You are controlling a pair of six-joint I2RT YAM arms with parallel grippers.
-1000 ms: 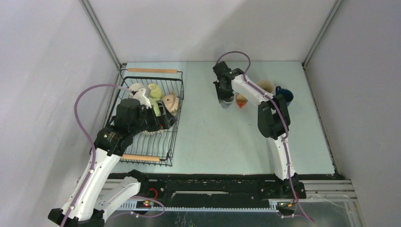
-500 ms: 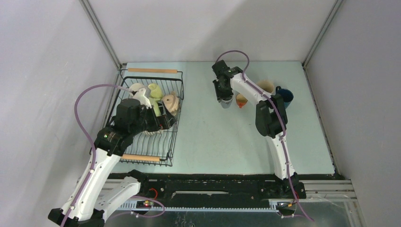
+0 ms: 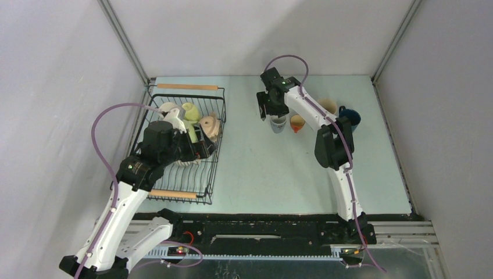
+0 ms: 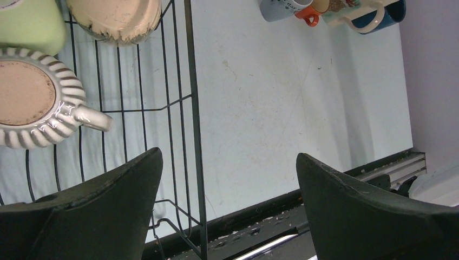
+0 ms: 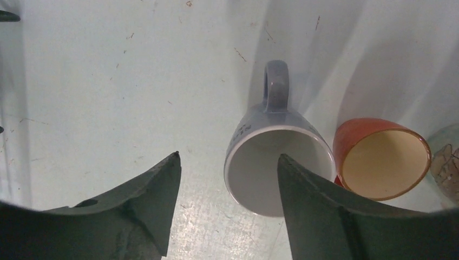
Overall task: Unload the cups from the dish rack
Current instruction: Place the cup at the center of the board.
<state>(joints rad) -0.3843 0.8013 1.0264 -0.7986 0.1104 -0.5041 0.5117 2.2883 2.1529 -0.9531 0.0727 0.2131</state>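
- While your right gripper [image 5: 228,158] hangs over the far middle of the pale green table [image 3: 261,168], its fingers stand apart and grip nothing.
- Below them, a grey-blue ceramic mug [image 5: 270,168] stands upright on the table, mouth up, its handle pointing toward the wrist camera.
- Just beside that mug you see a small orange cup with a cream inside [image 5: 381,157]; whether the two touch, you cannot tell.
- Further right, a tan mug [image 3: 327,106] and a dark blue mug [image 3: 350,118] stand close together.
- Your left gripper [image 4: 228,157] hovers over the right edge of the black wire dish rack [image 4: 189,65], fingers spread wide, nothing between them.
- Inside the rack's far half you have a ribbed cream mug [image 4: 32,97], a pale yellow-green mug [image 4: 27,24] and a tan speckled mug [image 4: 116,19].
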